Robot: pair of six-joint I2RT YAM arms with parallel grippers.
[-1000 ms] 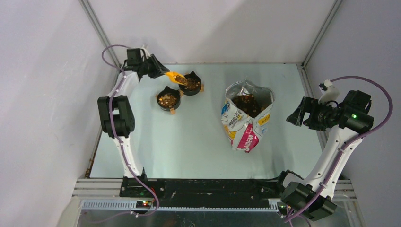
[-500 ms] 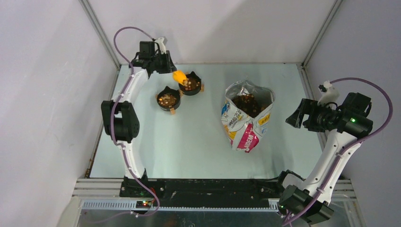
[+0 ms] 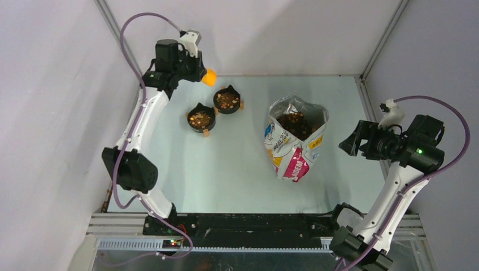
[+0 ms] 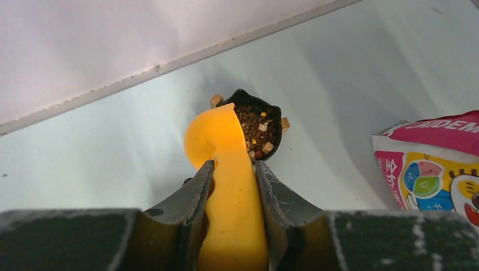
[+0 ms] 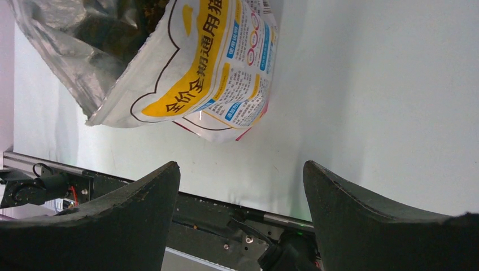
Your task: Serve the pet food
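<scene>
The pet food, brown kibble, fills two black cat-shaped bowls, the far one and the near one, and also lies inside the open printed bag. My left gripper is shut on the orange scoop, held in the air behind the far bowl near the back wall. In the left wrist view the scoop shows its underside between my gripper's jaws, above the kibble in the far bowl. My right gripper is open and empty, right of the bag.
The bag stands upright mid-table; its front shows in the right wrist view and a corner in the left wrist view. The back wall's edge runs close behind the bowls. The black base rail lines the near edge.
My left gripper has lifted the scoop up and back from over the far bowl toward the back wall, and the scoop has turned over. The right arm has shifted only slightly.
</scene>
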